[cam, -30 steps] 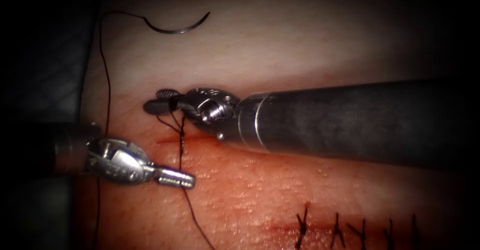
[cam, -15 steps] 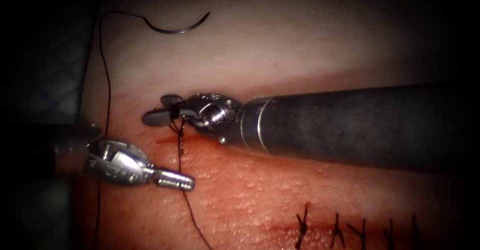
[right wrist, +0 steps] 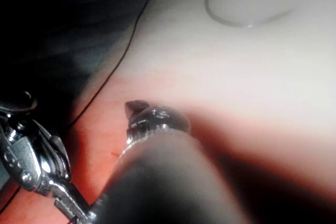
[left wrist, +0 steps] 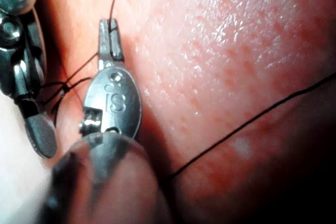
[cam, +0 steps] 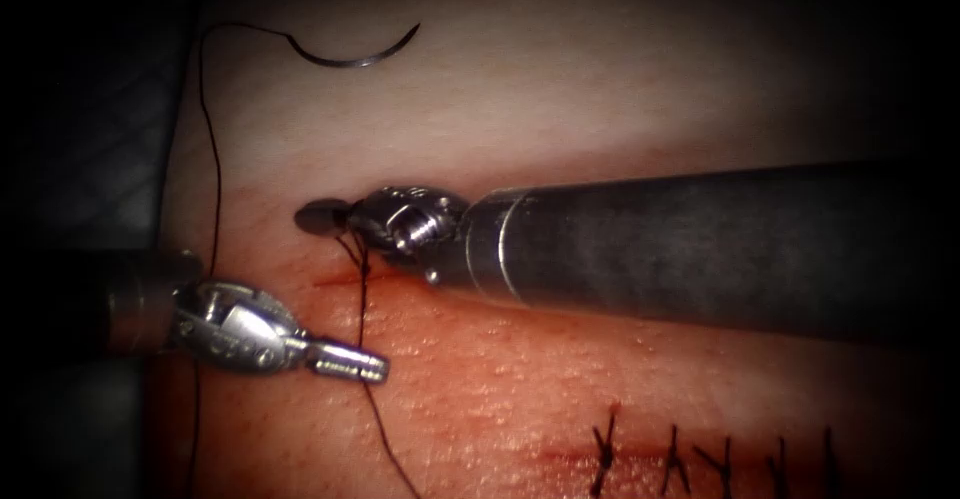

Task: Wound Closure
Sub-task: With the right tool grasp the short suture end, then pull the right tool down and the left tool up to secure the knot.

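While the left tool [cam: 350, 361] clamps the thread [cam: 362, 304] at six o'clock of the cut [cam: 340, 280], the right tool [cam: 325, 219] pinches thread too; the needle [cam: 355, 57] lies free at twelve o'clock; overtension could tear tissue [cam: 560, 379].

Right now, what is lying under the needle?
The needle lies free on pale tissue, held by neither claw. The left claw and right claw are shut on thread. What lies beneath the tissue is covered.

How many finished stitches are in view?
5 stitches in a row at lower right, rightmost; more may lie past the edge. Left tool and right tool hold thread; needle lies free on the tissue.
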Robot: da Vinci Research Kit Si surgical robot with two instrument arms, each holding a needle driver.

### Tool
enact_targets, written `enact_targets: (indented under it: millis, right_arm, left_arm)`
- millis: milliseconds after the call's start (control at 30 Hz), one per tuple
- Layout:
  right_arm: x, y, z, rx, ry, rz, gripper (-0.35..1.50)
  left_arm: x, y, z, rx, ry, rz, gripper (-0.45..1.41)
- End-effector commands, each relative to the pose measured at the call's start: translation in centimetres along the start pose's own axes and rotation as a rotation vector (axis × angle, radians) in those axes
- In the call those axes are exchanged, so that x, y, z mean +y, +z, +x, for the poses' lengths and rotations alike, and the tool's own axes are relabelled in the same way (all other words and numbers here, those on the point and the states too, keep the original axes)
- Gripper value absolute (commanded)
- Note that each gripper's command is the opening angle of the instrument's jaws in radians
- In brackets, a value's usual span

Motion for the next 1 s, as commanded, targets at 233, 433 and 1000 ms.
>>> enact_targets:
  millis: [233, 433, 1000]
  right_arm:
    - [0.07, -0.26, -0.06, 0.103, -0.004, 0.08, -0.35]
    - [0.13, -0.56, -0.2, 0.206, -0.102, 0.091, -0.35]
    - [-0.03, -0.7, -0.75, 0.306, -0.252, 0.064, -0.35]
  left_arm:
    - [-0.22, -0.34, -0.04, -0.031, -0.04, 0.051, -0.45]
    - [-0.45, -0.59, -0.12, -0.067, -0.075, 0.122, -0.45]
    - [-1.44, -0.92, -0.97, -0.302, -0.146, 0.45, -0.45]
